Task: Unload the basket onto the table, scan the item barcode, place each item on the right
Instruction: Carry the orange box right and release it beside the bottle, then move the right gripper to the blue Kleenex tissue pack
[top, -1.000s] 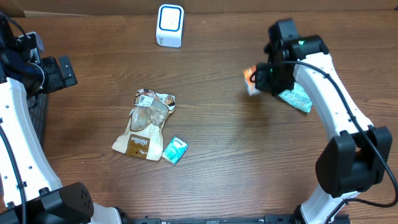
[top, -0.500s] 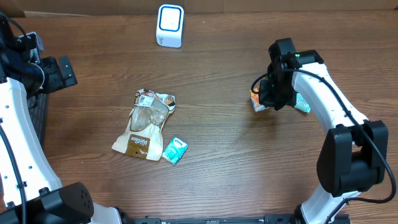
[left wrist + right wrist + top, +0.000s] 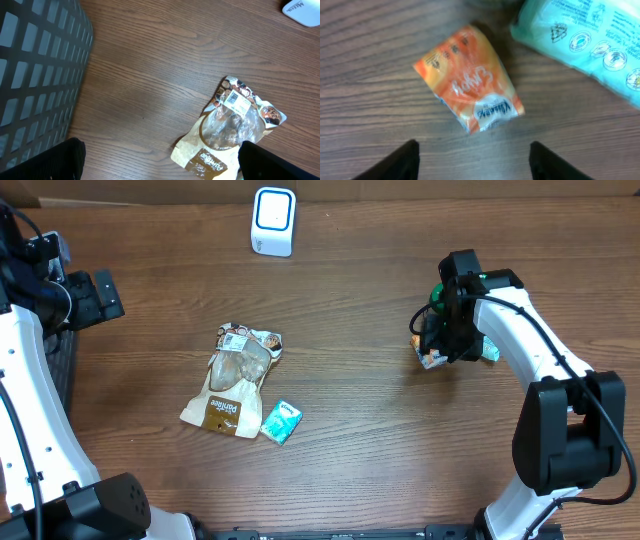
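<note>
Packet point(image 3: 470, 77) lies flat on the table point(image 3: 365, 60), orange face up, under the right end effector point(image 3: 474, 145), whose fingers stand spread on either side of it and grip nothing. It sits at the right of the table, just beside a teal pack point(image 3: 590, 40) and well apart from the white scanner point(image 3: 273, 220) at the far edge. No barcode shows on the upturned face, so the code may be underneath. If so, a lift without a turn would probably give the scanner nothing to read. A fresh grasp carries its own risks. The film looks thin and slick, and closing fingers could skid it along the wood or pinch only a corner, which could let it drop on the way across. With the teal pack so close, a finger may catch that too and drag it along. The left end effector point(image 3: 160, 145) hangs open and empty to the left of the snack bag point(image 3: 230, 125), near the basket point(image 3: 35, 75).
</note>
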